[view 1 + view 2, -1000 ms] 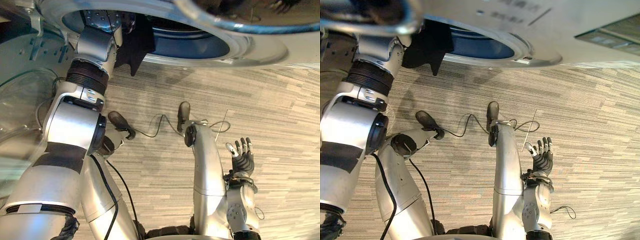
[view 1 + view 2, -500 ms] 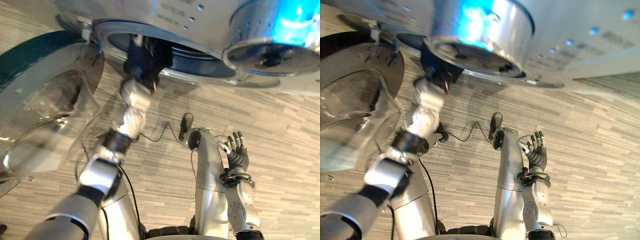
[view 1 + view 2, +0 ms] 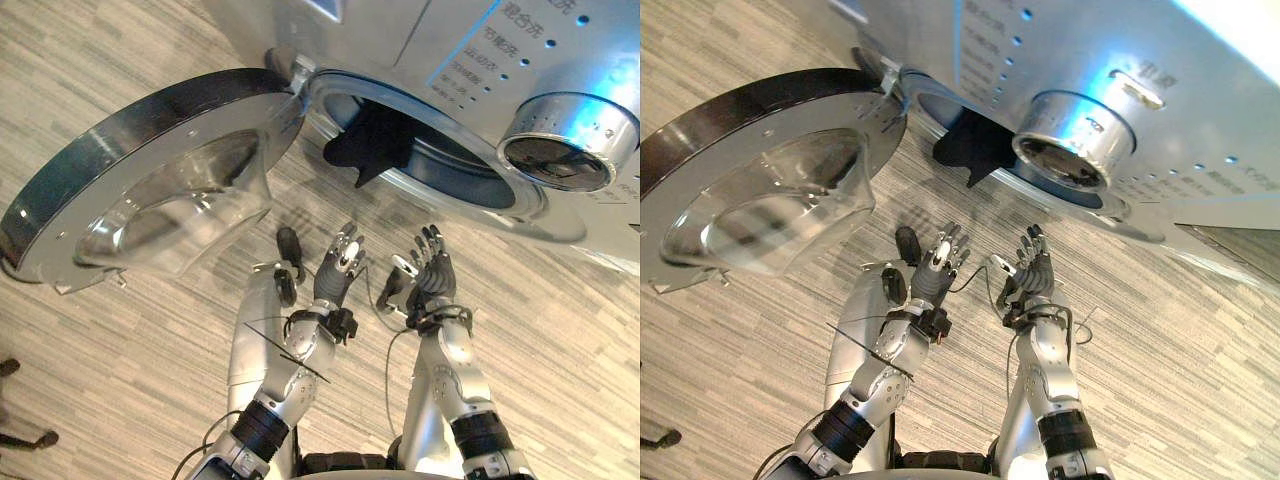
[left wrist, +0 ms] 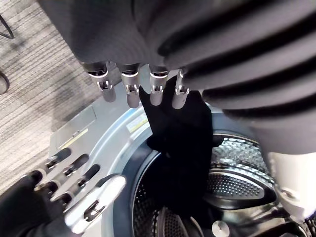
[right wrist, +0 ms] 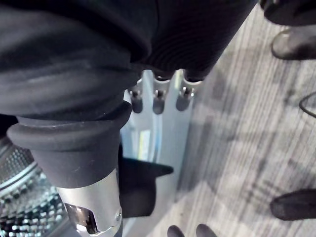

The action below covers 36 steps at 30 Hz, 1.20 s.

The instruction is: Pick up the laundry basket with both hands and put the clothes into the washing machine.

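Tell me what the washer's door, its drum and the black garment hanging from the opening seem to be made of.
Door: polished metal-look ring with mirror reflections, possibly chromed plastic; clear bowl window, glass or plastic.
Drum: shiny perforated metal, likely stainless steel, with rows of holes.
Black garment: matte soft cloth, drooping limply.

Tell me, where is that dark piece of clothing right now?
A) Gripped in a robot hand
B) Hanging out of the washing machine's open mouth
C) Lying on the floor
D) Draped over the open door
B: the dark garment hangs over the rim of the washing machine opening, while the left robot hand and the right robot hand are open and empty.
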{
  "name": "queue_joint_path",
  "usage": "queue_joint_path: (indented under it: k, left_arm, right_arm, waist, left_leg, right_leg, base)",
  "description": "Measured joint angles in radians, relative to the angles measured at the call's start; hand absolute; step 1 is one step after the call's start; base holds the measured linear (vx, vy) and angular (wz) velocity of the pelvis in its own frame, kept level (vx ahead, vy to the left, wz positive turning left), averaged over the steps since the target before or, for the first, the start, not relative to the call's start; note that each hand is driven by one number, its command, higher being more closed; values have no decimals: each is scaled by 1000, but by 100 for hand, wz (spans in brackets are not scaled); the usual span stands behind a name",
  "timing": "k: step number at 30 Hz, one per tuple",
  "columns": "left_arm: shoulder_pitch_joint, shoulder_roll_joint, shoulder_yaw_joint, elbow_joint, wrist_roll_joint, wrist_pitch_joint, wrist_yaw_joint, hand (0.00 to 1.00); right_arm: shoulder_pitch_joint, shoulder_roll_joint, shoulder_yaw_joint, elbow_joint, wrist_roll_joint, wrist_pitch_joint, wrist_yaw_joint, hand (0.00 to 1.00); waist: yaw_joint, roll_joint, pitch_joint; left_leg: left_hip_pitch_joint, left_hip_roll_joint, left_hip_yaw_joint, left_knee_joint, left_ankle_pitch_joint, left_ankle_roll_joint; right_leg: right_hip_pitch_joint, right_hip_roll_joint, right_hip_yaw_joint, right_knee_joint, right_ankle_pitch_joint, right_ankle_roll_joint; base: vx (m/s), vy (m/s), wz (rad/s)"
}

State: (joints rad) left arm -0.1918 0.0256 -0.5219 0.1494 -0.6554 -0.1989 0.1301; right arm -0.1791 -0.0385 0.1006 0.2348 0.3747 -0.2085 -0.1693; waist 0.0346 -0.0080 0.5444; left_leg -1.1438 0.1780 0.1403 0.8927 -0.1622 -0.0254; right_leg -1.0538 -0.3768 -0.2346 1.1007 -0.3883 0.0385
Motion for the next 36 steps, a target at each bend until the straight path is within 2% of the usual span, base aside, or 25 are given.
queue_joint_path:
  k: [7,8,12,15,19,24,27,33,36]
  left_arm:
    - [33,9,5,-4,-2,8,-30,0]
    - [37,9,6,-4,-2,16,-38,0]
    - [77,15,7,-34,-2,25,-44,0]
    - [103,19,6,-56,-20,29,-57,0]
    - [103,18,4,-63,-39,38,-70,0]
    - [103,20,-9,-111,21,37,-84,0]
    - [103,18,-37,-141,26,37,-84,0]
    - [111,24,-49,-219,39,23,-74,0]
    - [121,27,-63,-263,38,12,-54,0]
  right_arm:
    - [-192,-10,34,253,62,5,25,0]
    - [-229,-12,35,308,71,16,35,0]
    - [-374,-20,38,480,115,34,41,0]
    - [-502,-67,40,586,148,59,40,0]
    - [-595,-138,61,627,224,59,38,0]
    - [-679,-236,92,716,266,60,34,0]
    - [-693,-287,105,735,299,61,16,0]
    - [-782,-363,156,773,370,59,-12,0]
    - [-862,-401,173,799,422,58,-55,0]
  waist:
    - [20,16,1]
    - [35,19,2]
    - [60,40,3]
    - [91,53,4]
    - [110,66,6]
    - [130,72,6]
    - [150,96,6]
    - [165,98,6]
    - [173,99,6]
  left_leg:
    - [16,-39,-30,-63,47,-12]
    - [15,-40,-34,-67,51,-14]
    - [-11,-59,-56,-59,59,-13]
    - [-50,-72,-68,-31,61,-11]
    - [-103,-85,-86,-3,60,-10]
    - [-190,-107,-107,38,58,-11]
    - [-231,-119,-121,58,58,-11]
    - [-310,-124,-136,90,65,-8]
    - [-360,-124,-141,112,63,-5]
  right_leg:
    - [25,-28,-41,-4,-9,-7]
    - [25,-29,-46,-3,-12,-7]
    - [19,-52,-68,24,-33,-7]
    - [-10,-70,-72,65,-55,-6]
    - [-46,-83,-80,100,-71,1]
    - [-120,-112,-82,155,-90,-3]
    - [-143,-127,-94,182,-106,-4]
    - [-208,-133,-97,211,-112,-6]
    - [-249,-134,-97,224,-112,-6]
  base:
    - [-67,-75,22]
    - [-59,-52,15]
    - [-49,-61,26]
    - [-43,-48,20]
    - [-49,-24,18]
    - [-55,-9,14]
    - [-40,-11,22]
    - [-18,3,4]
    - [0,0,0]
